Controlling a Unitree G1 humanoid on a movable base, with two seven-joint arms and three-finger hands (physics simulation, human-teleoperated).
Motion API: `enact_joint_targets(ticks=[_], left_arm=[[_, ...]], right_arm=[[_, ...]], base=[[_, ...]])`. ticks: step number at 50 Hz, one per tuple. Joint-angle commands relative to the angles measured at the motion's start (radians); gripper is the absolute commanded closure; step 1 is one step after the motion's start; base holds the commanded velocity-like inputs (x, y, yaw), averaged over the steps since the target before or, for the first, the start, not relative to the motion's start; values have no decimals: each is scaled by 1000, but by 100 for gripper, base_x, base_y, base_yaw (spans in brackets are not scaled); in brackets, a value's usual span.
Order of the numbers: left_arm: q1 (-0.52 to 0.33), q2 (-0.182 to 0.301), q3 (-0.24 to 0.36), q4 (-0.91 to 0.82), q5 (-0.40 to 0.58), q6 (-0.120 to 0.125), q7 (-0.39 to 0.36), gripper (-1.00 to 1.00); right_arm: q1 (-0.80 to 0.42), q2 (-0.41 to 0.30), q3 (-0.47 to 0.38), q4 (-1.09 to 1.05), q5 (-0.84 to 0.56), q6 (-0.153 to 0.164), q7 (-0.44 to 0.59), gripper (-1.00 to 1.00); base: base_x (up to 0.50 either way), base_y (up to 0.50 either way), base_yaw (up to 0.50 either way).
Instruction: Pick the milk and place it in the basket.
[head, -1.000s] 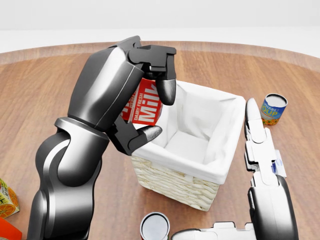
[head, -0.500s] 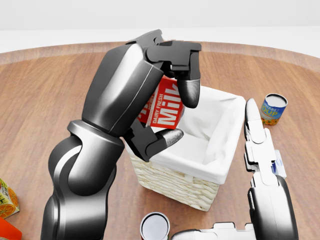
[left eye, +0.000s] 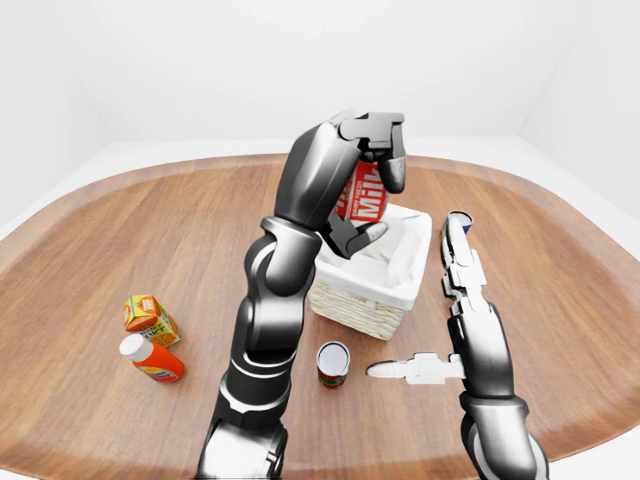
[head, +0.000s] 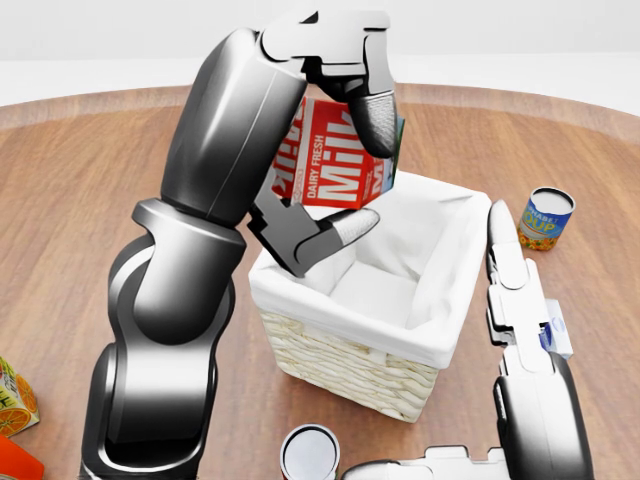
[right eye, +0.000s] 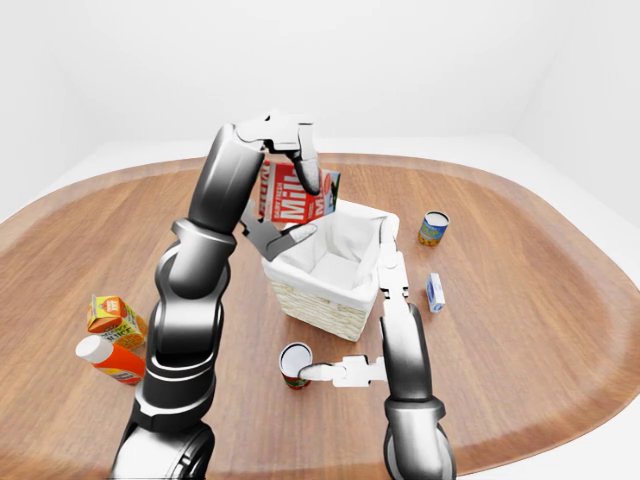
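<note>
The milk (head: 335, 165) is a red carton with white lettering. My left hand (head: 368, 178) is shut on it, one finger over its top right edge and the thumb under its lower edge. It hangs tilted above the left rim of the basket (head: 345, 362), a wicker box with a white cloth liner. No object shows inside the basket. My right hand (head: 512, 285) stands open and flat just off the basket's right side, fingers pointing up the view and thumb stretched left under the basket's lower corner.
A soup can (head: 545, 218) stands right of the basket, with a small blue-and-white box (head: 556, 335) beside my right hand's fingers. An open tin can (head: 310, 452) sits below the basket. An orange juice carton (left eye: 150, 318) and a bottle (left eye: 152, 358) lie far left on the wooden table (left eye: 150, 230).
My left arm has lifted the milk upward and to the right, from beside the basket's left wall to above its rim. The right arm has not moved.
</note>
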Motion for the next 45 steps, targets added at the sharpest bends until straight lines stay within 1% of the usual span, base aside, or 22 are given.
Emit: enact_joint_targets(ticks=[1, 4, 5, 7, 20, 28, 31, 38, 45], left_arm=[[-80, 25, 33, 131, -109, 0, 29, 100], [-96, 27, 35, 173, -122, 0, 51, 100], [-92, 28, 25, 209, -119, 0, 61, 100], [-94, 22, 23, 247, -118, 0, 79, 100], [-158, 0, 26, 442, -110, 0, 139, 100], [-160, -32, 5, 476, -83, 0, 145, 100], [-158, -38, 5, 484, -82, 0, 146, 100], [-155, -37, 10, 514, -87, 0, 155, 100], [-166, -32, 18, 563, -103, 0, 180, 100]], right_arm=[[0, -1, 1, 2, 0, 0, -1, -100], [3, -2, 2, 1, 0, 0, -1, -100], [3, -2, 1, 0, 1, 0, -1, -100], [4, -2, 1, -1, 1, 0, -1, -100], [5, -2, -1, -3, 4, 0, 1, -100], [6, -1, -5, -9, 7, 0, 6, -100], [5, 0, -9, -11, 11, 0, 8, -100], [6, 0, -4, -3, 8, 0, 6, -100], [6, -1, -4, 2, 7, 0, 4, -100]], base=[[0, 0, 0], [0, 0, 0], [0, 0, 0], [0, 0, 0], [0, 0, 0], [0, 0, 0], [0, 0, 0], [0, 0, 0], [0, 0, 0]])
